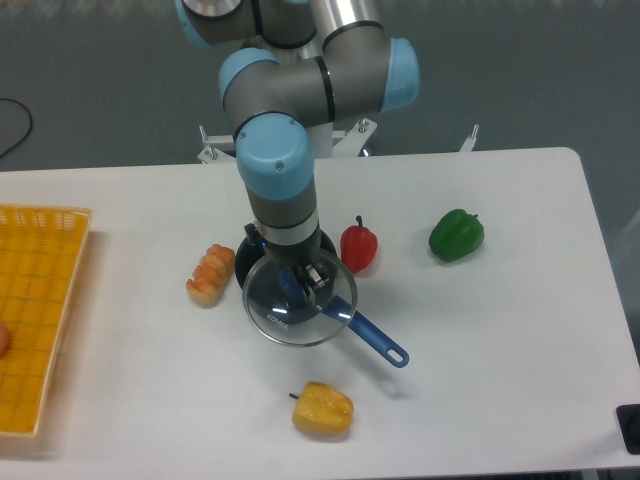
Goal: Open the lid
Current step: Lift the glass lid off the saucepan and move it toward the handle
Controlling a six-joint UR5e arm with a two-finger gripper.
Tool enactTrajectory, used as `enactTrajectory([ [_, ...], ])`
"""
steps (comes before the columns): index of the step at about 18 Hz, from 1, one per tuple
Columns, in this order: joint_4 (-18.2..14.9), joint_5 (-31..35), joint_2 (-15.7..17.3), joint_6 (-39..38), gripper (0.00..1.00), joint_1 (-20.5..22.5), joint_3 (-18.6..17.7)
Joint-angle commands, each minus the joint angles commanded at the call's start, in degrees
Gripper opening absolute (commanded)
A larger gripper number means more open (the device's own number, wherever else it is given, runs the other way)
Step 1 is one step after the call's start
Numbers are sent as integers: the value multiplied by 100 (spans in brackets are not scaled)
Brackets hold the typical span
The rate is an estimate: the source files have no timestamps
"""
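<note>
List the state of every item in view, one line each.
lid: lifted off the pan, held by its knob, shifted toward the camera.
end effector: shut on the lid.
saucepan: upright on the table, uncovered, mostly hidden behind the lid.
red pepper: lying beside the pan.
green pepper: lying on the table.
yellow pepper: lying on its side.
bread roll: lying left of the pan.
yellow basket: resting at the left edge.
</note>
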Motion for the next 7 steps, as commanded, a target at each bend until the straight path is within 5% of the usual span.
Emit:
enactTrajectory([
  [7, -9, -9, 18, 18, 48, 53, -18],
])
